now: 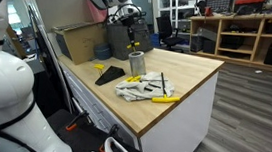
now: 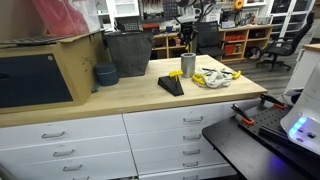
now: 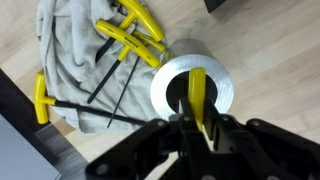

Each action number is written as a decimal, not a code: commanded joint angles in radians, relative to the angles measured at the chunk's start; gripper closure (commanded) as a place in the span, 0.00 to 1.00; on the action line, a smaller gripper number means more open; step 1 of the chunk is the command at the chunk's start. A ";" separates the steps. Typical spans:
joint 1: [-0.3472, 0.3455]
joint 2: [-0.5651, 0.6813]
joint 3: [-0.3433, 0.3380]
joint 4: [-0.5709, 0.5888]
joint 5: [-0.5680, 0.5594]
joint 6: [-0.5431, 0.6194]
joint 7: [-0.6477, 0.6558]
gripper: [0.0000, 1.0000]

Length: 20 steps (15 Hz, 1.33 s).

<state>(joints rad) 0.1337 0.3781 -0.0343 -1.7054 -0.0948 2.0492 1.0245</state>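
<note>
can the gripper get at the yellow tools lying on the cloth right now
Probably not yet: the gripper is shut on a yellow-handled tool over the metal cup. Otherwise the way looks free: the yellow tools lie uncovered on the cloth beside it.

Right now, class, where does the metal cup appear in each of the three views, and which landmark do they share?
In an exterior view: metal cup mid-bench, beyond the grey cloth.
In an exterior view: right of centre, left of the cloth.
Wrist view: centre, right of the cloth, the gripped yellow-handled key before its mouth.
Shared landmark: the grey cloth.
</note>
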 commanded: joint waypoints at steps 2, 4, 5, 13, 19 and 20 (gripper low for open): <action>0.029 -0.154 0.015 -0.107 -0.060 -0.002 -0.003 0.96; 0.033 -0.190 0.037 -0.122 -0.047 -0.006 -0.002 0.96; 0.035 -0.203 0.048 -0.128 -0.043 -0.008 0.005 0.96; 0.042 -0.244 0.129 -0.162 0.116 -0.081 0.033 0.96; 0.057 -0.244 0.147 -0.241 0.161 -0.048 0.167 0.96; 0.056 -0.242 0.149 -0.255 0.174 -0.039 0.187 0.96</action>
<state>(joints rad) 0.1832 0.1682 0.1122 -1.8972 0.0415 1.9834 1.1417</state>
